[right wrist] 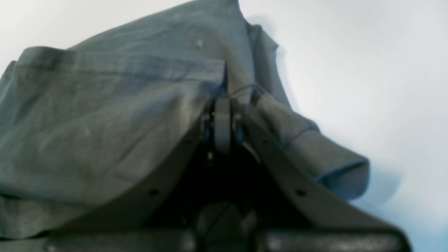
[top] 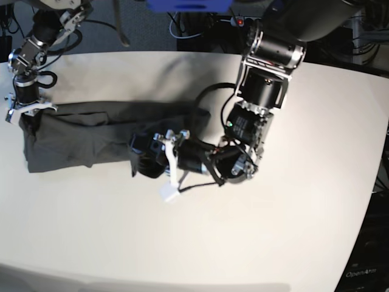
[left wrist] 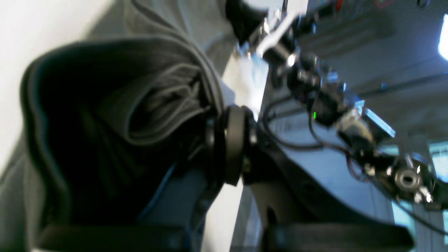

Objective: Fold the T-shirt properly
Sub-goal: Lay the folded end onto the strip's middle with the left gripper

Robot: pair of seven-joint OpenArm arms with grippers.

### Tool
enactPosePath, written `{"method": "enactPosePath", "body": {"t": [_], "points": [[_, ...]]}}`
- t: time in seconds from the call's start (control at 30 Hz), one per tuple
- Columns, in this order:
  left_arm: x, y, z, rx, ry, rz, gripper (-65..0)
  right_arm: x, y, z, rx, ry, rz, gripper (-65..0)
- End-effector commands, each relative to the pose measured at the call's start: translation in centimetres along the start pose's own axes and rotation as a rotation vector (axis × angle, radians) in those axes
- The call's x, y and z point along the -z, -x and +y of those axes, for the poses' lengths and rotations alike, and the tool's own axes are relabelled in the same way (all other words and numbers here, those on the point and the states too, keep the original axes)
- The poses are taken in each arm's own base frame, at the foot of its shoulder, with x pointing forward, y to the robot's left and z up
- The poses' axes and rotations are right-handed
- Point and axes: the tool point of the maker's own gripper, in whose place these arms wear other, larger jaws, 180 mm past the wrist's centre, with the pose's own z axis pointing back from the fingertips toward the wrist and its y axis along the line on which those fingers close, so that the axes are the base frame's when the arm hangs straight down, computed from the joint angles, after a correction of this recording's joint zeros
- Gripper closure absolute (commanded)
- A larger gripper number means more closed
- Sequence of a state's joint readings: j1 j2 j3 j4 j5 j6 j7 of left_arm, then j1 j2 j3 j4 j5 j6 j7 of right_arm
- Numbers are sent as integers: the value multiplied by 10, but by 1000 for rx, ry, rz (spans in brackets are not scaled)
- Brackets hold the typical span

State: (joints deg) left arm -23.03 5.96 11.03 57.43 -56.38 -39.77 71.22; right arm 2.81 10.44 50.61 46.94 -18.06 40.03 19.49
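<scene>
Clamped on the nine o'clock end of the T-shirt (top: pixel 79 137), the right gripper (top: pixel 25 114) has its jaws shut on a bunched fold. Across the white table (top: pixel 292 231) the dark grey cloth lies as a long band toward the middle, where the left gripper (top: pixel 141 159) pinches its other end. That arm hides the cloth beneath it. Cables and dark gear crowd the twelve o'clock edge.

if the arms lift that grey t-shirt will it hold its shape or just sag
Probably sag: the T-shirt bunches into soft folds at the left pincer and hangs from the right pincer. It looks thin, so likely light. Lying wrinkled on the table, it may drag rather than slide cleanly.
</scene>
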Motion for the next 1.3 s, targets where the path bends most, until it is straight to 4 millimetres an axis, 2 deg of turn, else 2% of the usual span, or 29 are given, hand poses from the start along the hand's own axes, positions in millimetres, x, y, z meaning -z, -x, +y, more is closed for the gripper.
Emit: {"method": "enactPosePath", "body": {"t": [0.0, 0.67, 1.27], "points": [[0, -24, -11, 37, 26, -49, -22, -16, 72, 12, -79, -41, 331, -3], [4, -46, -8, -6, 36, -214, -22, -15, 71, 13, -79, -42, 328, -3], [2, -43, -6, -9, 32, -204, -27, -12, 69, 14, -78, -43, 321, -3]]}}
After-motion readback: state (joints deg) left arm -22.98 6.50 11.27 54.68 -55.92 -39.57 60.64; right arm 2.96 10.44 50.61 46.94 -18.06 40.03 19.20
